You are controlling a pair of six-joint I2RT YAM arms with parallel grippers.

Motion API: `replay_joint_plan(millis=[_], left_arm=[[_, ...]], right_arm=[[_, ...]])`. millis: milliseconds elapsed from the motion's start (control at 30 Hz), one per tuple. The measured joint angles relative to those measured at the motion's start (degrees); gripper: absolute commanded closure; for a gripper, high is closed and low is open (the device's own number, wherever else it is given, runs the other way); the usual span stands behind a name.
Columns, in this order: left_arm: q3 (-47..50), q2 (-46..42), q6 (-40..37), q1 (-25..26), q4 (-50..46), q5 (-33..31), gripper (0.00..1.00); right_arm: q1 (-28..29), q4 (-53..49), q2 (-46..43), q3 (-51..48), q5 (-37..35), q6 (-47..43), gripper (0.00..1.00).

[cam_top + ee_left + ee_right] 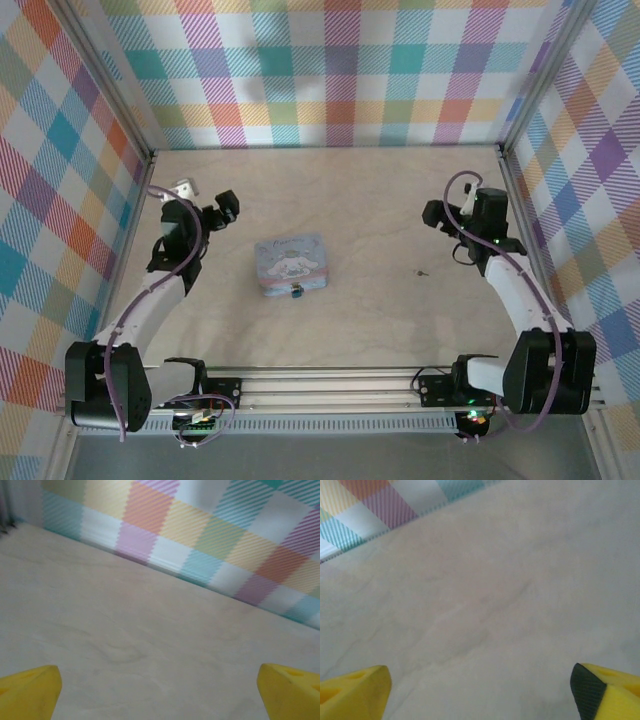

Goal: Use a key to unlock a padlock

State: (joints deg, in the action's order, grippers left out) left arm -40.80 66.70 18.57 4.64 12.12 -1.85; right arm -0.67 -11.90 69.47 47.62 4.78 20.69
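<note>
Down at the near edge sit both arm bases, and nothing's been picked up yet: left gripper (228,206) and right gripper (433,213) both hang wide open over the pale wooden bench (350,190). The tiny dark-blue padlock (297,291) sits against the front edge of the pale blue rectangular tin (291,262). A speck well to its right looks like the slim key (422,271). Looks like step one: the right gripper needs a careful pinch on that key.

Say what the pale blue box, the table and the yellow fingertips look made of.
Box: possibly printed tin; crisp edges, cartoon print. Table: pale wood or laminate, matte, faint grain streaks. Fingertips: matte yellow plastic, likely; smooth moulded faces.
</note>
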Motion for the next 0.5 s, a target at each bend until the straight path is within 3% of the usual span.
replay_joint_plan(millis=[267, 500], left_arm=[[-0.28, 0.00, 7.89, 3.52, -9.90, 7.04, 0.00], [-0.50, 0.59, 9.77, 6.47, -12.81, 8.24, 0.00]], right_arm=[[0.94, -11.74, -4.61, -8.76, 1.55, 28.30, 0.23], [5.33, -19.56, 3.45, -4.17, 2.56, 45.83, 0.46]])
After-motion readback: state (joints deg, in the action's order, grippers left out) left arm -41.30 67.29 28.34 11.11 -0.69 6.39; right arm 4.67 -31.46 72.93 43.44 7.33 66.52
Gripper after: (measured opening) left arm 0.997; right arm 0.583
